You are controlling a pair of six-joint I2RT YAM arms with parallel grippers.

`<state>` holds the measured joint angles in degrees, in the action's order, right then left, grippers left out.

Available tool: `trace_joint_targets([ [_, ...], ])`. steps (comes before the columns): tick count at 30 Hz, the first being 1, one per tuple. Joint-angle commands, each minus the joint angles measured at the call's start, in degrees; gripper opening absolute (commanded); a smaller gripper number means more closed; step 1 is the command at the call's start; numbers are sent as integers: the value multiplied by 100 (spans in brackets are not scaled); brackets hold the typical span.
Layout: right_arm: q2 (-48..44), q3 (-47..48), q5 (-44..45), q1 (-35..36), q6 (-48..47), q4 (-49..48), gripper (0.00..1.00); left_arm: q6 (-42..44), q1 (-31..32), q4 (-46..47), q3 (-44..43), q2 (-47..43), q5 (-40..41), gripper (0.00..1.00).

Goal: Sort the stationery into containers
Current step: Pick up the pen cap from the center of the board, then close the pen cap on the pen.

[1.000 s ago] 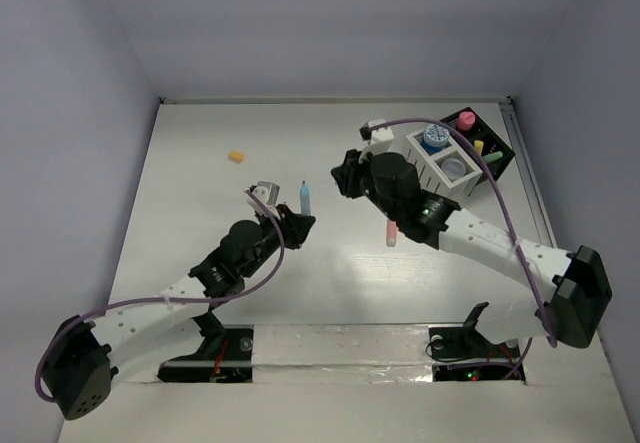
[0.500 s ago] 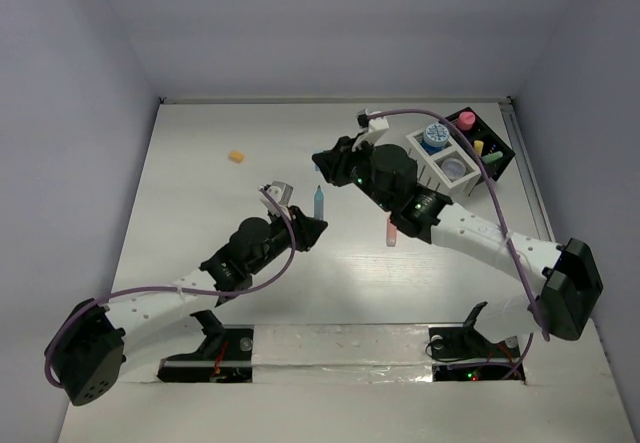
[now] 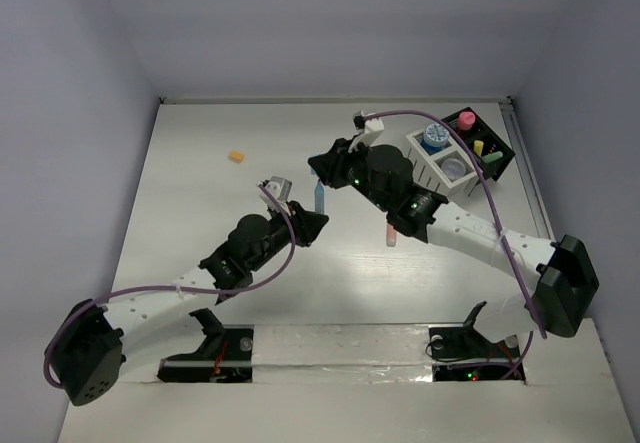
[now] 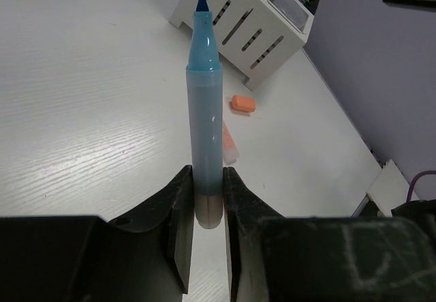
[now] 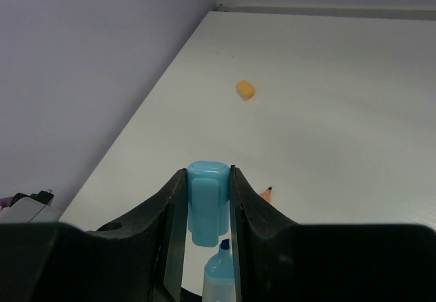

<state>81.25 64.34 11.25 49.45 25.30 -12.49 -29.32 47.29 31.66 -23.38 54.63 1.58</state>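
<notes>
Left claw point(image 4: 204, 200): clamped on the bottom end of a blue marker point(image 4: 204, 111), which stands upright with its bare tip up, at the centre of the top view.
Right claw point(image 5: 206, 179): pinching a light blue cap point(image 5: 208, 206), directly above the marker's tip; contact between them cannot be told.
Beside the marker: an orange pen point(image 4: 230, 145) lies flat on the worktop point(image 3: 200, 203), with an orange capsule point(image 4: 242, 103) just beyond it.
Organizer point(image 4: 252, 39): upper right of the top view, with a white slatted half and a black half; a blue jar point(image 3: 434, 136) sits in a white compartment.
Yellow piece point(image 3: 236, 156): alone at the upper left of the worktop.
</notes>
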Motion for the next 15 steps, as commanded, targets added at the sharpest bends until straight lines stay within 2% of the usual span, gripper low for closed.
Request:
trace_joint_targets([
  [1,-39,35,-35,-32,63,-368,0,128,35,157,-334,-93,105,0],
  [15,-110,-97,-61,-32,107,-359,0,321,35,-98,-519,-216,395,0],
])
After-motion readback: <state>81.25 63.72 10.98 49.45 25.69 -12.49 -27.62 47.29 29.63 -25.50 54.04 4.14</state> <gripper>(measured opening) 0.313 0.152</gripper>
